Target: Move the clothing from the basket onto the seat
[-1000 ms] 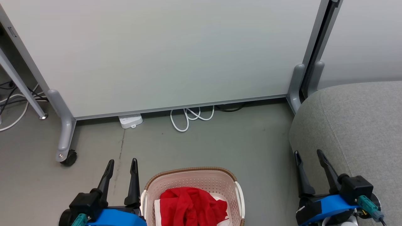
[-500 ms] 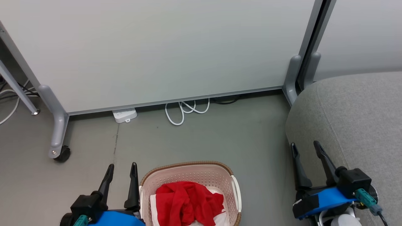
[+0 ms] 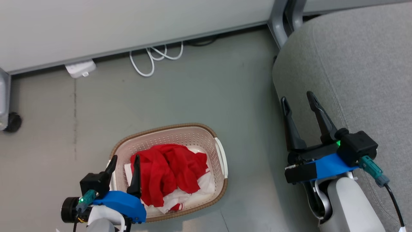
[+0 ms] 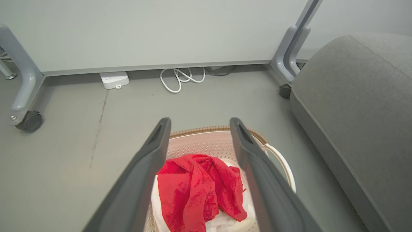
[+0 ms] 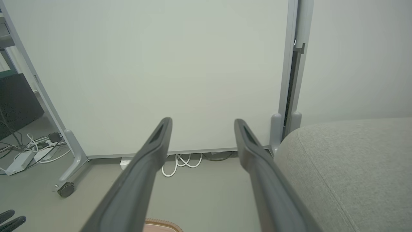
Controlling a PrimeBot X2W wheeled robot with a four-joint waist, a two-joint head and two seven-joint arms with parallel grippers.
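Grey floor: laundry basket of red clothing, sofa seat rightward.
Left gripper, spread and empty, hung nearest, clothing just ahead; right gripper likewise spread.

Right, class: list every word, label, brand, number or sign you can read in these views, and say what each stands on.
No text can be read here.
Basket: no lettering shows on its rim or walls.
Clothing: red and white, no print visible.
Power strip: plain white; any marking is too small to tell.
Seat and white panel: blank.
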